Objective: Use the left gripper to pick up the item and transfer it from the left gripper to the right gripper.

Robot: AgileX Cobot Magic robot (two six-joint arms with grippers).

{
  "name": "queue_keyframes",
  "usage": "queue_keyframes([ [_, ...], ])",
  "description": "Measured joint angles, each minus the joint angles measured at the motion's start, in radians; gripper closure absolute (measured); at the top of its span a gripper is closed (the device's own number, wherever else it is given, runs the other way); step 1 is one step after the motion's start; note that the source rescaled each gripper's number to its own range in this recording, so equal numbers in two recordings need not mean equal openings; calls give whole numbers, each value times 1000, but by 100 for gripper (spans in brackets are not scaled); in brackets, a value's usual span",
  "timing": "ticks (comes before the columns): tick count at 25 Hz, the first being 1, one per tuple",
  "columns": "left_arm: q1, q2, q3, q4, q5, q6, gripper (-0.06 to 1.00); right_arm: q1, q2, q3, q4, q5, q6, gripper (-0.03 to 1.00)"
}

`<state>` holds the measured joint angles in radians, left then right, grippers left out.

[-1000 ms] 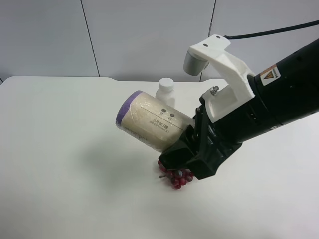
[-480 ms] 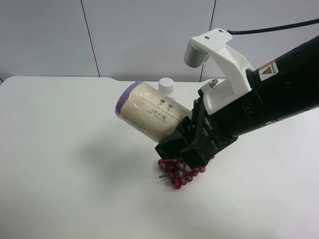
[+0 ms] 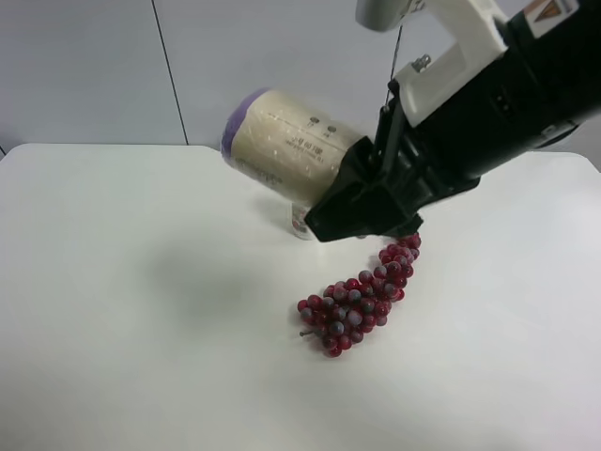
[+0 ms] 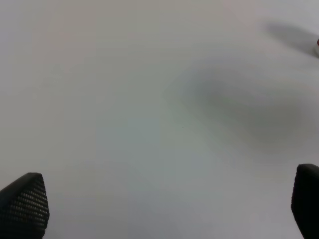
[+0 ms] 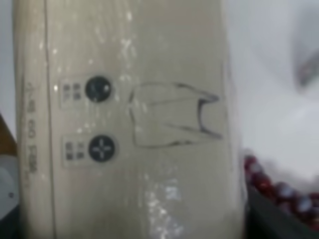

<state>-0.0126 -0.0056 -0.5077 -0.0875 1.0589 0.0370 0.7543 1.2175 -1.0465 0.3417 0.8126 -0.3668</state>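
My right gripper (image 3: 347, 194) is black, the item (image 3: 286, 155) is cream with a purple lid (image 3: 232, 124) and two dark round marks; grapes (image 3: 362, 299) red-bluish, table (image 3: 113, 282) white.

The count: 1 cream canister (image 3: 282, 150) with 1 purple lid (image 3: 233, 127) and 2 round dark symbols (image 5: 99, 88) on its label, 1 bunch of red grapes (image 3: 362, 301), 1 partly hidden white bottle (image 3: 299, 224), 1 white table (image 3: 113, 329). There are 2 grippers: 1 right gripper (image 3: 343, 193) and 1 left gripper (image 4: 159, 209) showing 2 black fingertips (image 4: 25, 201).

item (image 3: 282, 150) in right pincer (image 3: 352, 202) | grapes (image 3: 362, 301) on table (image 3: 113, 282) | bottle (image 3: 300, 224) behind grapes
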Motion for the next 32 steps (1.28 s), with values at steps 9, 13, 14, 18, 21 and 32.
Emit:
queue_keyframes([
  [9,0,0,0,0,0,0,-5,-77,0,-78,-19,88,33,97],
  [13,0,0,0,0,0,0,-5,-213,-25,-78,-21,99,12,97],
  [14,0,0,0,0,0,0,-5,-246,-33,-78,-21,111,6,97],
  [18,0,0,0,0,0,0,-5,-404,-56,-78,-21,179,-42,97],
  [21,0,0,0,0,0,0,-5,-476,-58,-78,-22,193,-55,97],
  [32,0,0,0,0,0,0,-5,-605,63,-78,-74,100,-18,97],
])
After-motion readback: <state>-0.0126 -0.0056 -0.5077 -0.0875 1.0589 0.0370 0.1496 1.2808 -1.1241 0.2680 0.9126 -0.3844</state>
